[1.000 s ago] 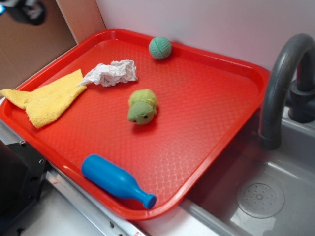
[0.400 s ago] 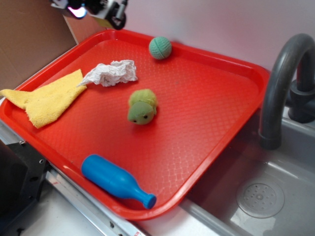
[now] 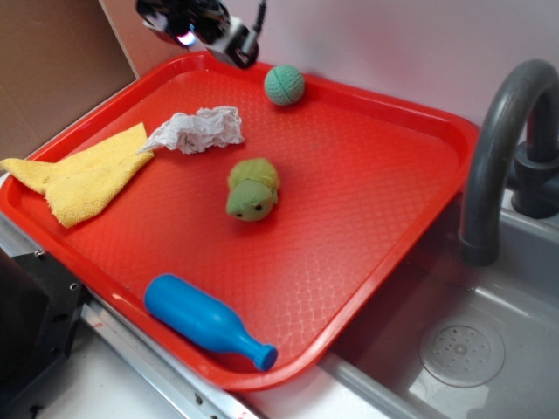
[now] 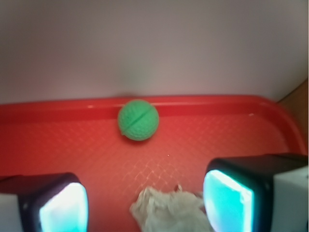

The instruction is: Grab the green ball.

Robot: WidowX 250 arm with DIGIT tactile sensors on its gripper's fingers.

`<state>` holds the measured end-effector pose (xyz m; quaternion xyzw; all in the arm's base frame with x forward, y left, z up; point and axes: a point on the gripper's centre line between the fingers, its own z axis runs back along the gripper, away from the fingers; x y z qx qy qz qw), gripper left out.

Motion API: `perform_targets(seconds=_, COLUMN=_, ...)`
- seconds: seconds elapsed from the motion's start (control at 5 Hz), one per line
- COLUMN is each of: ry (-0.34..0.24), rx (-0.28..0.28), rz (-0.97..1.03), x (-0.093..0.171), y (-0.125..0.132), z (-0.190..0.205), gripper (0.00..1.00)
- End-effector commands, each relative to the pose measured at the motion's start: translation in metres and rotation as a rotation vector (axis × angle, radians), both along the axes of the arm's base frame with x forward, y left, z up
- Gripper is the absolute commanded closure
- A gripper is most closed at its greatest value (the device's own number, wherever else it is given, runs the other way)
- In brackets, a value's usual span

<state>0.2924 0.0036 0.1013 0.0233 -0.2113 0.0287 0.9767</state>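
Note:
The green ball (image 3: 285,85) is small, teal-green and ribbed with a seam line. It rests on the red tray (image 3: 376,175) near the tray's far rim. In the wrist view the ball (image 4: 138,119) lies ahead of me, in front of the far rim. My gripper (image 3: 229,44) hovers above the tray's far left corner, to the left of the ball and apart from it. Its two fingers stand wide apart and hold nothing; the gripper (image 4: 145,203) is open above the crumpled paper.
A crumpled white paper (image 3: 199,128) lies below the gripper, also in the wrist view (image 4: 169,210). A yellow-green plush toy (image 3: 252,188) sits mid-tray, a yellow cloth (image 3: 83,175) at the left, a blue bottle (image 3: 206,319) at the front. A grey faucet (image 3: 502,148) and sink (image 3: 463,349) stand right.
The gripper has come in from the top left and moved right toward the ball. Nothing on the tray has moved.

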Motion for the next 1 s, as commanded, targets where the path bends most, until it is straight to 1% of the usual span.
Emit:
perform_targets(seconds=0.0, ry=-0.055, rx=-0.037, rz=-0.042, x=0.046, y=0.008, z=-0.015, gripper=0.00)
perform_targets(seconds=0.2, ry=-0.040, rx=-0.011, rz=-0.042, x=0.056, y=0.010, z=-0.026, gripper=0.00)
perform_targets(seconds=0.4, ry=-0.030, rx=-0.018, rz=-0.044, x=0.066, y=0.013, z=-0.036, gripper=0.00)
perform_targets(seconds=0.6, ry=0.003, rx=-0.070, rz=-0.080, x=0.075, y=0.011, z=-0.055, gripper=0.00)
perform_targets(seconds=0.8, ry=0.032, rx=-0.041, rz=-0.076, x=0.079, y=0.006, z=-0.061, gripper=0.00)
